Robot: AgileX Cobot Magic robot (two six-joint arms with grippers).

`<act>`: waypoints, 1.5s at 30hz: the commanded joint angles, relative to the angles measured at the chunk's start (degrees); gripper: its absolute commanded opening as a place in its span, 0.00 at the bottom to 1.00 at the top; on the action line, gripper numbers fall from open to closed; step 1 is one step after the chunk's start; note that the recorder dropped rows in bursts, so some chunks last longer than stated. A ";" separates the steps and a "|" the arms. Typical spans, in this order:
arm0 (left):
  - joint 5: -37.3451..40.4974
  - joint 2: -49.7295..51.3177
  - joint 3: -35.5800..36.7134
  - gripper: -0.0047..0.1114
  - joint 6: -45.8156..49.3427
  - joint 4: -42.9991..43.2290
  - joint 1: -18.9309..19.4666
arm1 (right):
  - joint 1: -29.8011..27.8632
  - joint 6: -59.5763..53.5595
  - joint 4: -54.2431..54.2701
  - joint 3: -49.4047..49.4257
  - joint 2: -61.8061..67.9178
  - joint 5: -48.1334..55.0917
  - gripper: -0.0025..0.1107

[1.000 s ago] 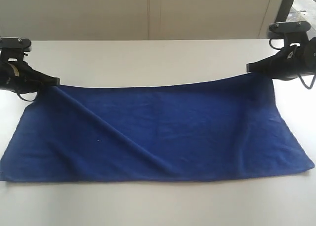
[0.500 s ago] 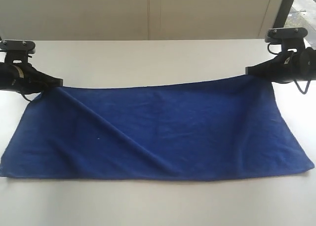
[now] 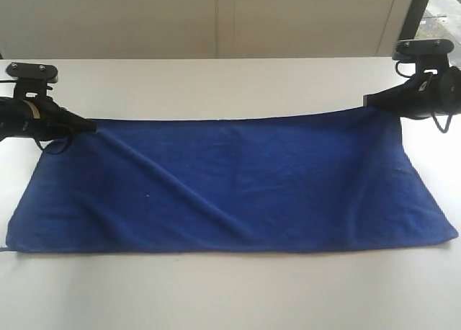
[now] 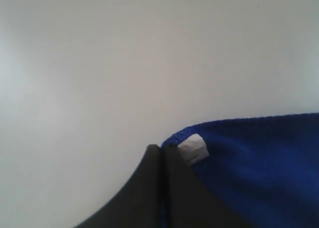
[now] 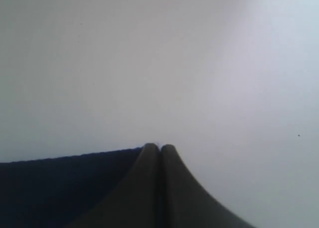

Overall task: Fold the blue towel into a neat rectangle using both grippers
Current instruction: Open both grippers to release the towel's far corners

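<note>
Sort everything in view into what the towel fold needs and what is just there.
Belongs to the job:
blue towel, spread out on the table
left hand, shut on one back corner of the towel
right hand, shut on the other back corner

Just there:
white table under the towel
pale wall behind the table

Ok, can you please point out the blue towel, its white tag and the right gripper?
blue towel (image 3: pixel 238 189), exterior view, middle of the spread cloth
white tag (image 4: pixel 193 148), left wrist view, centre of the tag
right gripper (image 3: pixel 367 99), exterior view, closed tips at the towel's corner
</note>
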 commanded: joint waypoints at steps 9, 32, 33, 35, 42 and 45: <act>-2.48 0.14 -0.31 0.27 0.64 0.09 0.15 | -0.62 0.13 0.18 -0.52 0.06 0.00 0.02; 10.02 -0.12 -8.20 0.41 12.23 -0.54 3.68 | -0.62 0.13 0.07 -0.52 0.06 0.69 0.02; 10.20 -0.12 -8.20 0.40 12.11 -0.54 3.68 | -0.62 0.13 0.07 -0.52 0.06 0.69 0.02; 9.29 -0.85 -8.20 0.40 11.51 -0.54 3.68 | -0.62 0.13 0.07 -0.52 0.06 0.69 0.02; 11.01 -7.56 -8.20 0.37 9.09 0.28 2.78 | -0.62 0.13 0.07 -0.52 -1.14 -0.39 0.20; 16.77 -7.98 -8.20 0.18 7.71 0.08 1.17 | -0.62 0.13 0.07 -0.52 -2.49 0.01 0.42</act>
